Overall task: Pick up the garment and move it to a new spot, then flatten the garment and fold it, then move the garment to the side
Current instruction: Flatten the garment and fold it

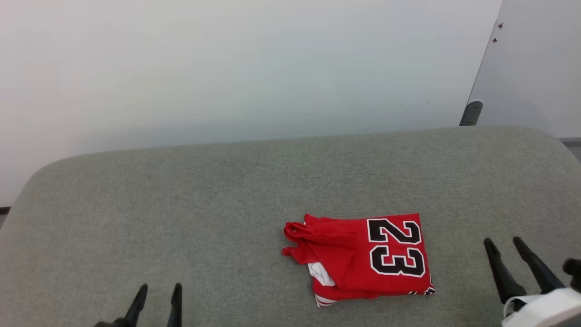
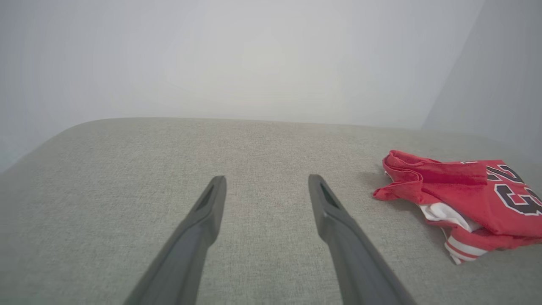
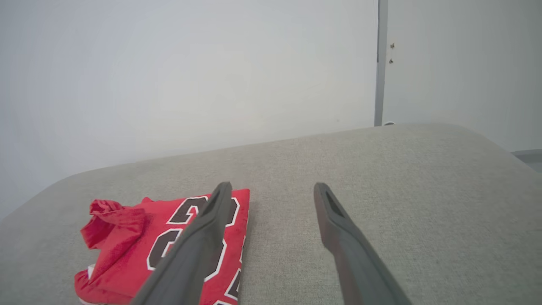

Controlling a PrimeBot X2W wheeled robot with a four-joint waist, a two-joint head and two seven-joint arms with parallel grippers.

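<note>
**Folded red jersey on grey cushion, nearer the right claw**

1. Grey woven cushion (image 1: 181,204). Beneath and ahead of both claws, far edge rounded. Bears item 4.
2. Pale wall (image 1: 227,68). Beyond the cushion's far edge, straight ahead of both claws. Unmarked.
3. Grey panel (image 1: 535,68). Ahead and to the right of the right claw. Two small screws near its edge, dark bracket (image 1: 471,112) at its foot.
4. Garment (image 1: 363,256) (image 2: 465,190) (image 3: 127,241). Red, gathered into a compact flat packet on the cushion, with a bunched red flap at the end toward the left claw. A scrap of white and some striped trim show at the near edge. Lies between the claws: just left of the right claw and about level with its fingertips, well right of the left claw and a little ahead of it. Long axis crosswise to the way both claws point. Right arm clearly the nearer. Looks already folded, so probably only the shift to the side remains, best taken from the right-hand short edge.
5. Right claw (image 1: 501,240) (image 3: 273,186). Released, fingers spread, nothing between them, clear of the garment.
6. Left claw (image 1: 161,286) (image 2: 267,180). Released, fingers spread over bare cushion, empty.
7. Writing. "23" in black with white outline, on the half of the garment toward the right claw, turned sideways. No other lettering or brand legible.
</note>
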